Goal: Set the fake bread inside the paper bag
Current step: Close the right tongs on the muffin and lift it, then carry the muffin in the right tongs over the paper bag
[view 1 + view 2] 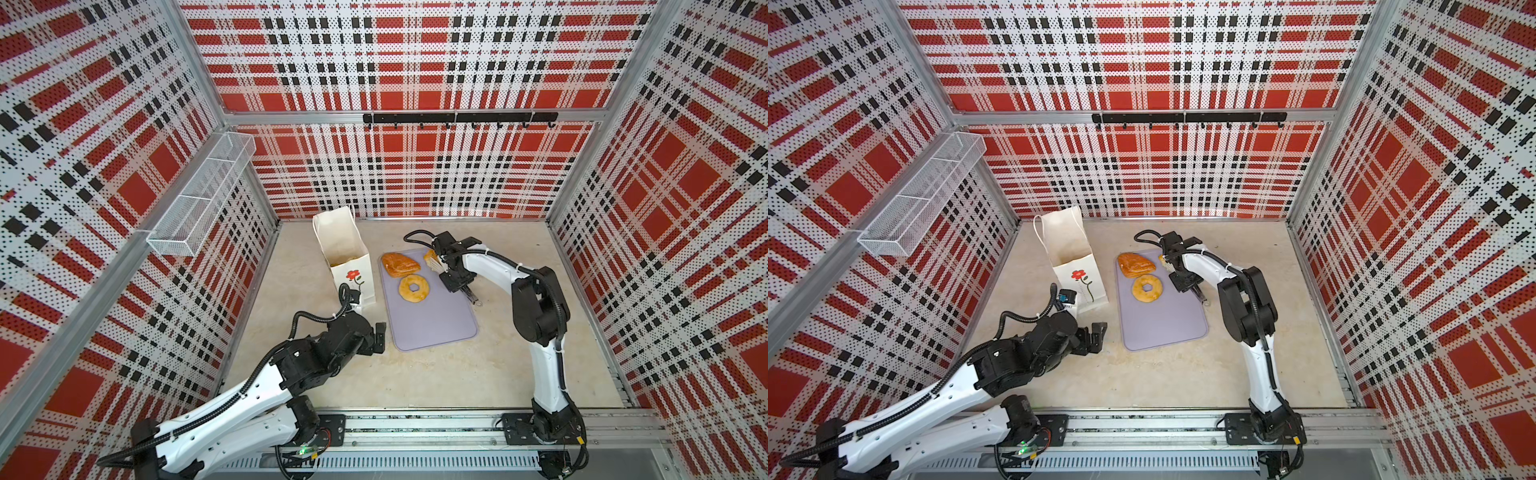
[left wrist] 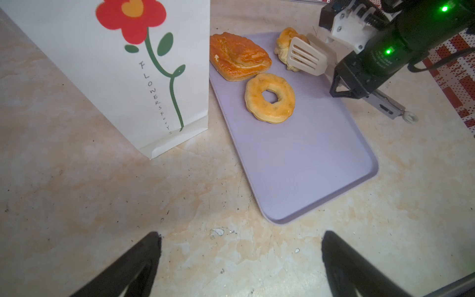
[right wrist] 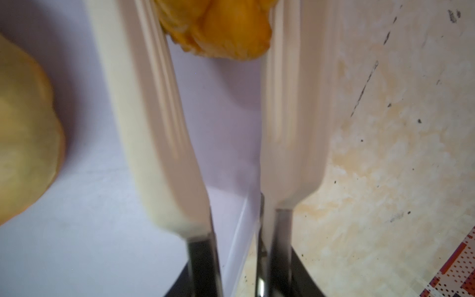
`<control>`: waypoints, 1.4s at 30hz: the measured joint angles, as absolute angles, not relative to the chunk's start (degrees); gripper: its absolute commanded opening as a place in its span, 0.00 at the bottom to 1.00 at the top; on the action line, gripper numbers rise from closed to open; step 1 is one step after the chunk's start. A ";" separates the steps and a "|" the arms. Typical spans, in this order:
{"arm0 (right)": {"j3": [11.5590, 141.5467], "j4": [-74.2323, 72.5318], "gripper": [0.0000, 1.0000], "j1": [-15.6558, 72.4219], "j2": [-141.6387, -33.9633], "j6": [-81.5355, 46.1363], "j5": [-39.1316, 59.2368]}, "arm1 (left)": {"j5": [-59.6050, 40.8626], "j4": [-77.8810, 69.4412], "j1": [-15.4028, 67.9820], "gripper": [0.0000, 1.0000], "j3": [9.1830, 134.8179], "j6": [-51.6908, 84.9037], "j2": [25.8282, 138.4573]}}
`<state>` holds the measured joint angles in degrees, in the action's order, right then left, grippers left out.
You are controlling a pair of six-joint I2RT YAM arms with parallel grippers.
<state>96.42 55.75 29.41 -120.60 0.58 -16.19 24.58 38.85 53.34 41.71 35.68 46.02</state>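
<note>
The white paper bag (image 1: 351, 272) with a red flower stands open left of the lilac tray (image 1: 432, 324). On the tray lie a flaky square pastry (image 1: 400, 264) and a ring doughnut (image 1: 413, 288). My right gripper (image 1: 455, 279) is shut on a pair of cream-bladed tongs (image 2: 307, 56). The tong blades (image 3: 154, 128) pinch a small golden pastry (image 3: 218, 28) at the tray's far right corner. My left gripper (image 2: 240, 257) is open over bare table, in front of the bag (image 2: 115, 77) and left of the tray's near end. Something golden shows low inside the bag.
A white wire basket (image 1: 199, 199) hangs on the left wall and a black hook rail (image 1: 457, 118) runs along the back wall. The tray's near half (image 2: 295, 167) carries nothing. Plaid walls enclose the table on three sides.
</note>
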 measured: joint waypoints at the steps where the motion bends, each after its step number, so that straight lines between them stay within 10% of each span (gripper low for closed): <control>1: 95.22 55.37 0.36 29.56 -119.50 0.47 -15.68 | 24.71 39.03 53.34 0.99 41.71 35.75 45.69; 42: 69.19 44.23 0.37 41.52 -86.15 -9.34 -5.15 | 29.67 43.16 54.81 0.99 42.70 34.41 40.40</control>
<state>69.19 44.23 41.52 -86.15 -9.34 -5.15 29.67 43.16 54.81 42.70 34.41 40.40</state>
